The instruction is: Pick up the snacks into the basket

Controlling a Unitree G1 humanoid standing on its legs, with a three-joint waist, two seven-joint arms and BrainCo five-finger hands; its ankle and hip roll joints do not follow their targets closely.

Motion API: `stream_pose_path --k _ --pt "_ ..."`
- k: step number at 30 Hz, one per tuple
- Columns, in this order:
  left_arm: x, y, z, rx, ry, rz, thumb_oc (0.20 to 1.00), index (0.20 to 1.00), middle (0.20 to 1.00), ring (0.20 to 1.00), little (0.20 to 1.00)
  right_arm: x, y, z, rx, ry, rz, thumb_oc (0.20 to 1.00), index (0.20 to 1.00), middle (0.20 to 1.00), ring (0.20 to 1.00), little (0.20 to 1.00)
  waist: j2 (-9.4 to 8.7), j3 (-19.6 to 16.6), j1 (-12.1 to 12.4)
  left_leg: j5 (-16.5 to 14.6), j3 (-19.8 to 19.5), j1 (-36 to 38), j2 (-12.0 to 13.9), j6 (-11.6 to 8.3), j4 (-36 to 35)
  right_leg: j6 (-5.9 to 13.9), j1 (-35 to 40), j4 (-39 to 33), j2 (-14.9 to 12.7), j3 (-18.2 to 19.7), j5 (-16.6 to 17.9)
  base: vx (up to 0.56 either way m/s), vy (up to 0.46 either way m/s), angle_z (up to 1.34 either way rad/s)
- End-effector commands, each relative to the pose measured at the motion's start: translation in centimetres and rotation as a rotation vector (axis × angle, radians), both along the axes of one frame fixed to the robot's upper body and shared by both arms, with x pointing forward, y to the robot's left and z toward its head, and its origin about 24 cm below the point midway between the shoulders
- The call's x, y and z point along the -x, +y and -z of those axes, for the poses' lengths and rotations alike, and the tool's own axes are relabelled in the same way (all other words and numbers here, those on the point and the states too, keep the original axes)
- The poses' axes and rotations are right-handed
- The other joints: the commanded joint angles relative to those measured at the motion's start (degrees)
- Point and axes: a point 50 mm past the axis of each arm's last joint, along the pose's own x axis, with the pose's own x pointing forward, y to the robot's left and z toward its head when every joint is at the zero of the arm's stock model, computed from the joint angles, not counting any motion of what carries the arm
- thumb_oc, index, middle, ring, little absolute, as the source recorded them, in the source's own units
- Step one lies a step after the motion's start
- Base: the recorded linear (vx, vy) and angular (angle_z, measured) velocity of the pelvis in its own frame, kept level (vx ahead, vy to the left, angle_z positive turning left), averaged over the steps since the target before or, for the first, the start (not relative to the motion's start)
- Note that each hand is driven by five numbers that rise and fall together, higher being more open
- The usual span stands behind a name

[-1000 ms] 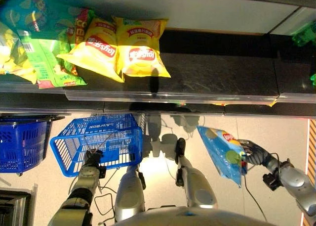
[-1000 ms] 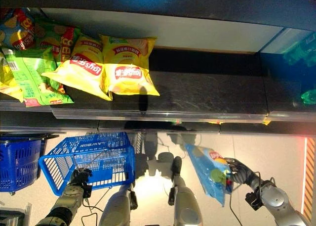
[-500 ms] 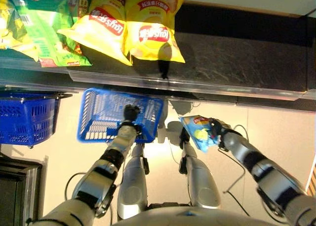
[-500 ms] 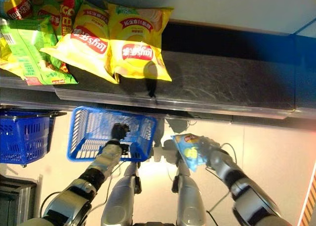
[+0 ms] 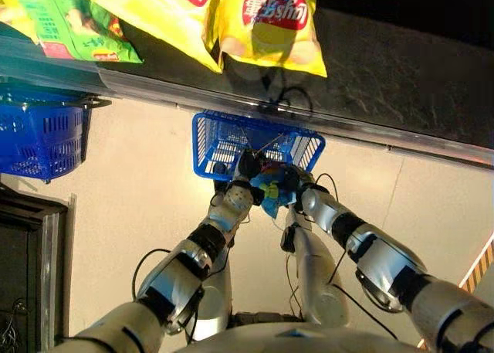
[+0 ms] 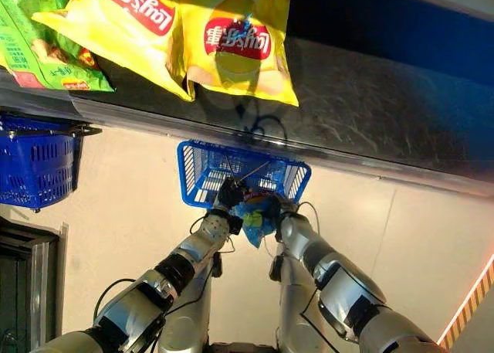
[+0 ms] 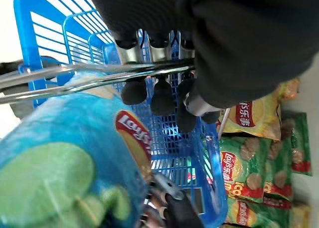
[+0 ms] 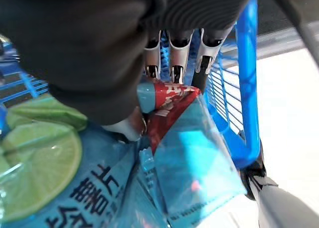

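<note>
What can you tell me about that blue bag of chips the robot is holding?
The blue chip bag is shiny, crinkly plastic film with a green lime slice printed on it and a red logo patch. The right hand pinches its top edge between fingers and thumb. It hangs crumpled at the near rim of the blue wire basket, which the left hand holds by its metal handle. It is not yet down inside.

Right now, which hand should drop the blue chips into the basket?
The right hand: it grips the blue chip bag just at the blue basket. The left hand is busy holding the basket's metal handle.
</note>
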Motion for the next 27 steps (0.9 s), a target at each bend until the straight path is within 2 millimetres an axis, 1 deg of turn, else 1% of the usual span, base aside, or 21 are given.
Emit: stream_pose_path --k 1,3,5,6,7,8,9,11,12,13,14,15,17,19,20,22,23,24,25,26,27 --pt "1.0 -4.6 -4.8 0.167 -0.184 0.161 0.200 0.200 0.200 0.200 0.200 -1.5 0.3 -2.0 -0.071 -0.065 0.046 0.200 0.200 0.200 0.200 0.200 1.73 -0.04 1.35 0.82 -2.49 -4.46 -2.01 -1.29 0.26 7.49 -3.23 0.61 -3.83 1.01 2.59 0.01 -0.017 0.10" --pt "1.7 -5.2 -5.5 0.199 -0.203 0.212 0.200 0.200 0.200 0.200 0.200 -1.8 -0.6 -2.3 -0.106 -0.061 0.112 0.200 0.200 0.200 0.200 0.200 2.53 -0.04 2.17 0.96 -2.77 -6.09 -2.36 -1.33 0.38 7.55 -4.13 0.55 -4.07 0.45 2.67 0.01 -0.015 0.16" --pt "2.7 -5.6 -6.6 0.246 -0.242 0.274 0.200 0.200 0.200 0.200 0.200 -2.6 -1.5 -3.3 -0.130 -0.094 0.165 0.200 0.200 0.200 0.200 0.200 3.86 -0.04 3.38 1.07 -3.05 -7.92 -2.79 -1.38 0.47 7.69 -5.52 0.42 -4.33 0.08 2.80 0.00 0.002 0.13" --pt "2.7 -5.6 -6.6 0.246 -0.242 0.274 0.200 0.200 0.200 0.200 0.200 -2.6 -1.5 -3.3 -0.130 -0.094 0.165 0.200 0.200 0.200 0.200 0.200 3.85 -0.04 3.39 1.07 -3.06 -7.94 -2.78 -1.38 0.47 7.68 -5.54 0.42 -4.33 0.07 2.80 0.01 0.016 0.11" --pt "3.5 -5.7 -7.4 0.301 -0.261 0.315 0.200 0.200 0.200 0.200 0.200 -3.2 -2.6 -4.2 -0.132 -0.128 0.210 0.200 0.200 0.200 0.200 0.200 5.11 -0.04 4.45 1.06 -3.28 -9.62 -3.27 -1.27 0.55 7.87 -6.82 0.30 -4.67 -0.22 2.95 0.01 0.022 0.12" --pt "4.0 -5.7 -8.0 0.333 -0.278 0.338 0.200 0.200 0.200 0.200 0.200 -3.6 -3.2 -4.9 -0.147 -0.150 0.240 0.200 0.200 0.200 0.200 0.200 5.97 -0.04 5.01 1.09 -3.41 -10.76 -3.61 -1.25 0.63 7.98 -7.72 0.29 -4.88 -0.41 3.06 0.01 0.037 0.21" --pt "4.2 -5.7 -8.4 0.355 -0.289 0.347 0.200 0.200 0.200 0.200 0.200 -3.8 -3.8 -5.3 -0.149 -0.166 0.269 0.200 0.200 0.200 0.200 0.200 6.66 -0.04 5.52 1.06 -3.47 -11.38 -3.90 -1.17 0.65 8.00 -8.36 0.28 -5.04 -0.50 3.13 0.01 0.048 0.17" --pt "4.7 -5.6 -8.9 0.421 -0.289 0.358 0.200 0.200 0.200 0.200 0.200 -4.6 -5.3 -6.9 -0.147 -0.230 0.329 0.200 0.200 0.200 0.200 0.200 8.20 -0.04 6.60 1.06 -3.47 -13.05 -4.50 -1.03 0.77 8.27 -9.79 0.26 -5.53 -0.73 3.37 0.01 0.061 0.17" --pt "4.9 -5.5 -9.5 0.429 -0.310 0.367 0.200 0.200 0.200 0.200 0.200 -4.9 -6.2 -7.7 -0.142 -0.263 0.358 0.200 0.200 0.200 0.200 0.200 8.88 -0.04 7.05 1.07 -3.60 -13.97 -4.81 -1.05 0.84 8.42 -10.39 0.26 -5.78 -0.85 3.49 0.01 0.038 0.16" --pt "4.9 -5.5 -9.5 0.429 -0.310 0.368 0.200 0.200 0.200 0.200 0.200 -4.9 -6.2 -7.8 -0.143 -0.263 0.358 0.200 0.200 0.200 0.200 0.200 8.90 -0.04 7.06 1.08 -3.63 -14.01 -4.81 -1.05 0.86 8.42 -10.42 0.26 -5.78 -0.87 3.50 0.02 0.031 0.17" --pt "5.1 -5.6 -10.3 0.456 -0.329 0.385 0.200 0.200 0.200 0.200 0.200 -5.3 -6.9 -8.9 -0.159 -0.314 0.386 0.376 0.376 0.376 0.376 0.376 9.99 -0.04 7.63 1.10 -3.63 -14.99 -5.17 -1.13 0.82 8.66 -11.45 0.25 -6.23 -1.22 3.63 0.02 0.036 0.19" --pt "5.2 -5.6 -10.8 0.474 -0.342 0.398 0.200 0.200 0.200 0.200 0.200 -5.3 -7.0 -9.1 -0.175 -0.328 0.391 1.000 1.000 1.000 1.000 1.000 10.52 -0.04 7.84 1.07 -3.67 -15.42 -5.41 -1.16 0.80 8.79 -11.89 0.26 -6.43 -1.32 3.77 0.02 0.053 0.23" --pt "5.3 -5.9 -11.3 0.494 -0.343 0.426 0.200 0.200 0.200 0.200 0.200 -5.7 -7.0 -10.1 -0.170 -0.345 0.369 1.000 1.000 1.000 1.000 1.000 11.04 -0.04 8.11 1.10 -3.76 -16.02 -5.79 -1.25 0.82 9.04 -12.28 0.23 -6.85 -1.55 3.98 0.01 0.047 0.17" --pt "5.4 -6.0 -11.5 0.501 -0.340 0.436 0.200 0.200 0.200 0.200 0.200 -5.8 -6.5 -10.2 -0.160 -0.345 0.344 1.000 1.000 1.000 1.000 1.000 11.12 -0.04 8.19 1.08 -3.69 -16.02 -5.92 -1.23 0.78 9.13 -12.28 0.22 -6.99 -1.60 4.01 0.01 0.029 0.13" --pt "5.4 -6.2 -11.5 0.520 -0.325 0.447 0.200 0.200 0.200 0.200 0.200 -5.9 -5.3 -10.2 -0.159 -0.332 0.286 1.000 1.000 1.000 1.000 1.000 10.62 -0.04 8.14 0.89 -3.63 -15.55 -5.94 -1.18 0.77 9.16 -11.80 0.24 -7.14 -1.53 4.01 0.01 0.014 0.09" --pt "5.4 -6.2 -11.4 0.527 -0.318 0.445 0.200 0.200 0.200 0.200 0.200 -5.8 -5.0 -9.9 -0.164 -0.319 0.279 1.000 1.000 1.000 1.000 1.000 10.36 -0.04 8.00 0.83 -3.49 -15.28 -5.96 -1.15 0.79 9.14 -11.50 0.24 -7.19 -1.52 3.99 0.01 0.018 0.08" --pt "5.3 -6.3 -10.9 0.535 -0.287 0.432 0.200 0.200 0.200 0.200 0.200 -5.5 -4.0 -9.0 -0.179 -0.280 0.254 1.000 1.000 1.000 1.000 1.000 9.70 -0.04 7.64 0.60 -3.29 -14.05 -5.99 -1.01 0.89 9.09 -10.24 0.23 -7.20 -1.55 3.90 0.01 0.022 0.07" --pt "5.2 -6.2 -10.6 0.537 -0.272 0.419 0.200 0.200 0.200 0.200 0.200 -5.1 -3.5 -8.2 -0.193 -0.258 0.245 1.000 1.000 1.000 1.000 1.000 9.43 -0.04 7.45 0.43 -3.17 -13.35 -5.95 -0.93 0.92 9.08 -9.55 0.23 -7.22 -1.56 3.82 0.00 0.013 0.06" --pt "5.2 -6.2 -10.6 0.537 -0.272 0.419 0.200 0.200 0.200 0.200 0.200 -5.1 -3.5 -8.2 -0.193 -0.257 0.245 1.000 1.000 1.000 1.000 1.000 9.43 -0.04 7.45 0.43 -3.16 -13.31 -5.96 -0.93 0.91 9.09 -9.52 0.23 -7.23 -1.56 3.81 0.00 0.019 0.05" --pt "4.4 -5.5 -9.6 0.501 -0.252 0.351 0.200 0.200 0.200 0.200 0.200 -4.1 -2.4 -6.3 -0.231 -0.200 0.219 1.000 1.000 1.000 1.000 1.000 8.53 -0.04 6.86 0.07 -3.00 -11.34 -5.85 -0.78 0.98 9.01 -7.86 0.27 -7.09 -1.47 3.57 0.00 0.022 0.04" --pt "3.9 -5.0 -8.9 0.478 -0.233 0.311 0.200 0.200 0.200 0.200 0.200 -3.7 -2.1 -5.6 -0.245 -0.182 0.210 1.000 1.000 1.000 1.000 1.000 8.01 -0.04 6.43 -0.11 -2.73 -10.33 -5.73 -0.72 0.98 8.97 -7.07 0.28 -7.04 -1.37 3.50 0.00 0.000 0.00"
